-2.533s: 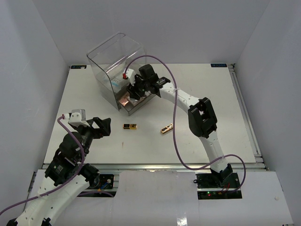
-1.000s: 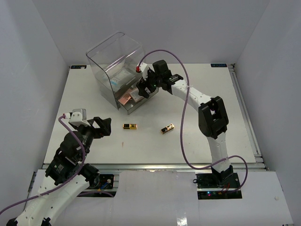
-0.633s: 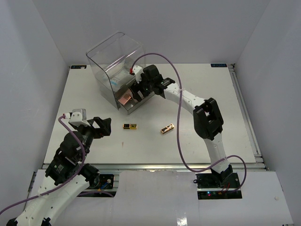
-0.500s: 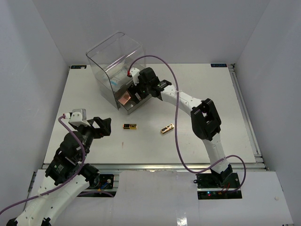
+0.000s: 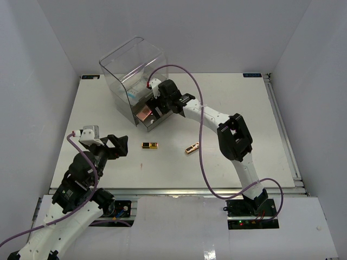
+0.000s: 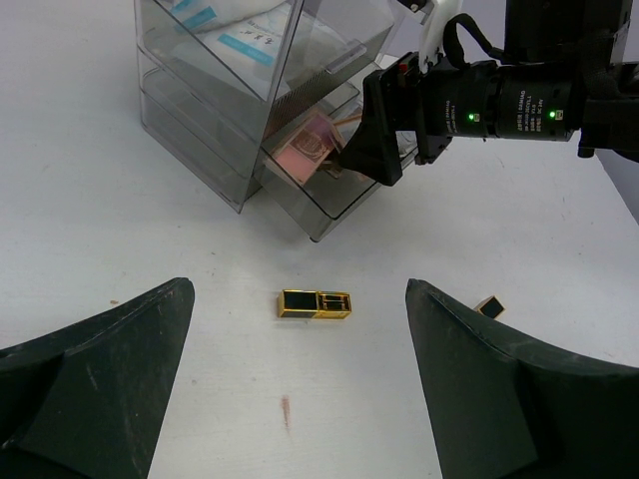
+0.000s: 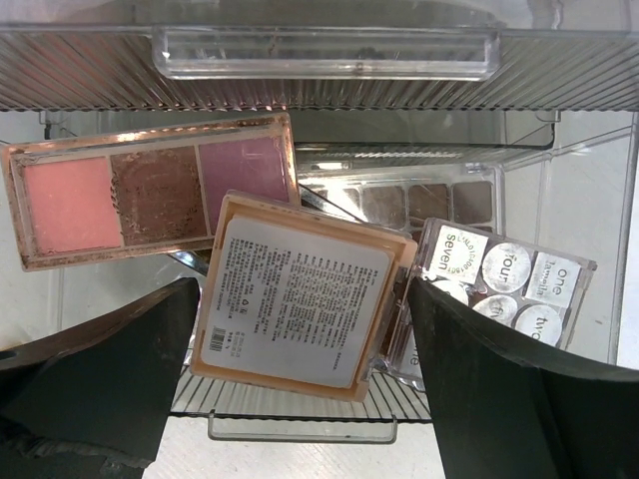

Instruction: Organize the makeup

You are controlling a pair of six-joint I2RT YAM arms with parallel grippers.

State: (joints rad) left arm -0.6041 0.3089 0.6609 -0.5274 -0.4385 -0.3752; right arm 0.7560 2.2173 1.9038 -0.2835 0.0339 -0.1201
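Note:
My right gripper (image 5: 158, 106) is open over the pulled-out bottom drawer (image 7: 300, 424) of the acrylic box. A peach square palette (image 7: 300, 294) lies label-up between its fingers, which stand at its sides. Beside it lie a pink-brown palette (image 7: 150, 190), a brown palette (image 7: 419, 200) and a clear labelled case (image 7: 504, 274). Two gold-black cases lie on the table, one (image 5: 150, 145) ahead of my open, empty left gripper (image 5: 116, 147), and one (image 5: 191, 148) to the right. The left wrist view shows both, the near one (image 6: 316, 303) and the other (image 6: 488, 306).
The clear acrylic drawer box (image 5: 133, 65) stands at the back left; white-teal packets (image 6: 240, 40) lie in its upper drawers. A small reddish smear (image 6: 287, 411) marks the table in front of my left gripper. White walls enclose the table.
My right gripper, which had drawn back to the right end of the drawer a second ago, has moved left again over the open drawer. The left arm has not moved.

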